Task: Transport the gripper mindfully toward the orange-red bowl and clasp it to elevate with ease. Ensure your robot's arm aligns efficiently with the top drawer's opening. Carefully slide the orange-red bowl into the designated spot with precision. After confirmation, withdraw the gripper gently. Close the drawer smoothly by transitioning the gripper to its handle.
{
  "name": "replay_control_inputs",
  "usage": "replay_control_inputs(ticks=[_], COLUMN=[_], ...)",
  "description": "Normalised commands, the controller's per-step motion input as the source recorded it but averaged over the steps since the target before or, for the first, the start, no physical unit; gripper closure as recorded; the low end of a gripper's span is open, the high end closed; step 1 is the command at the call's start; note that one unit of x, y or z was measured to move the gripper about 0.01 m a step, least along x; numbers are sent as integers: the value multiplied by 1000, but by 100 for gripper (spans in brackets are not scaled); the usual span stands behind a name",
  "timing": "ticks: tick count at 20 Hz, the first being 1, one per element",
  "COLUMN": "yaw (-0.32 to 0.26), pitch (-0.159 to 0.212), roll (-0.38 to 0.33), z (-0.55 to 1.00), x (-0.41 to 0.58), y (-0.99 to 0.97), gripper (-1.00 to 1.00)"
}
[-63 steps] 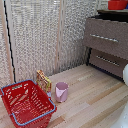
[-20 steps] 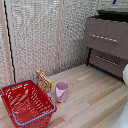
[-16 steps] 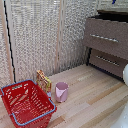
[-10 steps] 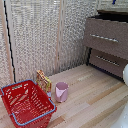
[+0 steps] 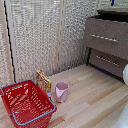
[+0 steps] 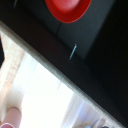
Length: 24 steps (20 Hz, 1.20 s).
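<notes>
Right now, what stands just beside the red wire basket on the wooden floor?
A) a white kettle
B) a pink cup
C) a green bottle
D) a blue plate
B: in the exterior view a pink cup stands on the floor next to the red wire basket.

The orange-red bowl [image 6: 68, 9] is glossy against a black surface, the top drawer [image 5: 106, 38] dark brown with a silver handle [image 5: 105, 38], the wire basket [image 5: 27, 103] red, the cup [image 5: 61, 91] pink.
</notes>
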Motion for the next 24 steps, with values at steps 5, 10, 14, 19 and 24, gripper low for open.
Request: replay_control_inputs(ticks=[5, 10, 14, 19, 24], yaw=[96, 94, 91, 80, 30], pitch=[215, 187, 179, 174, 150], roll=[-334, -349, -363, -369, -375], z=[0, -95, -149, -164, -232], x=[-93, -18, 0, 0, 137], y=[227, 240, 227, 245, 307], gripper=[-100, -100, -100, -100, -100])
